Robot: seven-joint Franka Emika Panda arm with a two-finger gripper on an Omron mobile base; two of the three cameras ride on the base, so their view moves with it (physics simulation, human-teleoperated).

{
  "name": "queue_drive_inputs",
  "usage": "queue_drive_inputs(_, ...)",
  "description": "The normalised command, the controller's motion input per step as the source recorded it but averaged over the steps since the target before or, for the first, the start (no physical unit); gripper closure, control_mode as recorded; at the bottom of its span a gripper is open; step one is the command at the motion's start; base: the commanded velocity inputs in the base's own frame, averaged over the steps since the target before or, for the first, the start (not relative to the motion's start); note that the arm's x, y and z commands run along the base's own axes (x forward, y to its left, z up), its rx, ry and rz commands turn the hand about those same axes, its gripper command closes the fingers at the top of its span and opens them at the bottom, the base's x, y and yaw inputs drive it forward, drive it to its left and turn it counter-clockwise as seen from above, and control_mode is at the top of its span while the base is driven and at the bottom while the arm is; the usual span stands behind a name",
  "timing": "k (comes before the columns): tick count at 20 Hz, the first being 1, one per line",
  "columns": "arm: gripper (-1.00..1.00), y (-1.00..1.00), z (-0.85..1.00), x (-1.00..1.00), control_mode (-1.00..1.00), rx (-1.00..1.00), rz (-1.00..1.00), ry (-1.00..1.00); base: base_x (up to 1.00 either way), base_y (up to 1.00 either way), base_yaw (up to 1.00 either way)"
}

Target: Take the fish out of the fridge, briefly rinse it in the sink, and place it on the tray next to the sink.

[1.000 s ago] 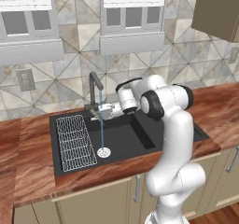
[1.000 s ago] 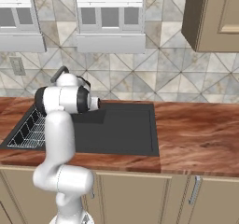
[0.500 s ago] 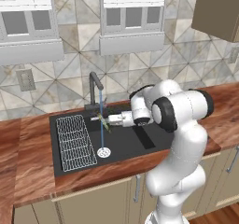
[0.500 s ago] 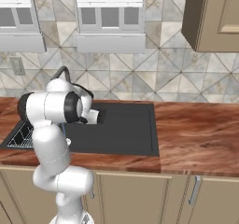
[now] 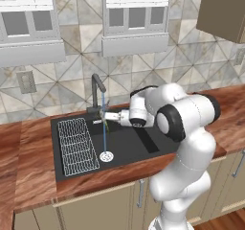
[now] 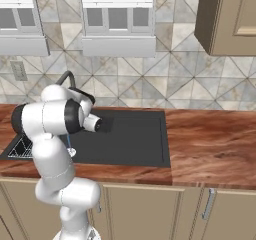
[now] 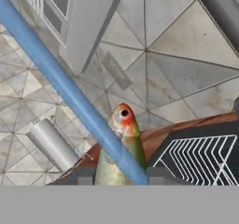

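The white arm reaches out level over the sink (image 5: 143, 150), a black basin sunk into the reddish wooden tabletop (image 5: 33, 176). Its tool (image 5: 103, 119) sits right under the spout of the dark angular faucet (image 5: 98, 87), its two tips clamped together on the fish (image 5: 105, 124). The fish is olive green with paler tan parts, and it pokes out past the tips over the basin. A thin blue stream of water (image 5: 104, 128) drops straight from the spout to the round drain (image 5: 106, 156), and the fish sits right at that stream. From the hand view the fish (image 7: 122, 139) points away from the tips with an orange-red patch around its eye, and the water (image 7: 70, 94) crosses in front of its body. The white wire rack (image 5: 74, 145) lies in the left part of the basin, beside the drain. From the right base view the arm's bulky elbow covers the left end of the sink (image 6: 135, 139), and the faucet (image 6: 67, 76) arches up just behind it against the tiled wall (image 6: 165, 84).
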Motion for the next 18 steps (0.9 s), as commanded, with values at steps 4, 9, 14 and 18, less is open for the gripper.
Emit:
queue_drive_inputs(4,1.00,-0.27,0.48,0.04,-1.00,0.04,-0.19,-0.08,0.00,0.00,0.00)
queue_drive_inputs(9,1.00,-0.38,0.64,-0.54,-1.00,0.12,-0.23,-0.17,0.00,0.00,0.00)
queue_drive_inputs(14,1.00,-0.31,0.93,-1.00,-1.00,0.13,-0.32,-0.17,0.00,0.00,0.00)
queue_drive_inputs(18,1.00,-0.12,1.00,-1.00,-1.00,0.01,-0.33,0.01,0.00,0.00,0.00)
